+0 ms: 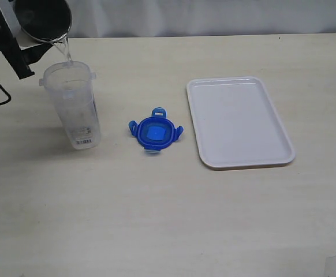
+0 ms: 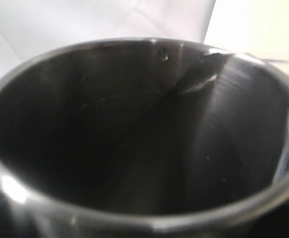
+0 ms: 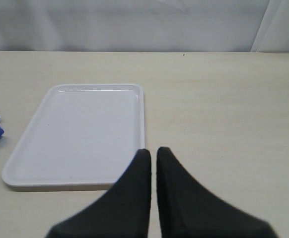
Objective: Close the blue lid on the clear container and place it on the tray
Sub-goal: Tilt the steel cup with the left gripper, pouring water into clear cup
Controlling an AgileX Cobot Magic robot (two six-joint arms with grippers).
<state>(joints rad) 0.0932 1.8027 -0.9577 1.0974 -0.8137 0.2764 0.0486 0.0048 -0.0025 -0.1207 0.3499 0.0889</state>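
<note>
The metal cup (image 2: 134,129) is finished dark and glossy inside, with bright highlights on the smooth rim. The clear container (image 1: 73,109) is made of transparent, slightly cloudy plastic, and a paper barcode sticker (image 1: 84,141) is borne near its base. The blue lid (image 1: 155,133) is moulded in shiny plastic. The tray (image 1: 240,124) is formed of smooth white plastic with a soft sheen. The table (image 1: 156,219) is surfaced in a matt, pale finish. The right gripper (image 3: 153,151) is fitted with matt black fingers (image 3: 134,198).
</note>
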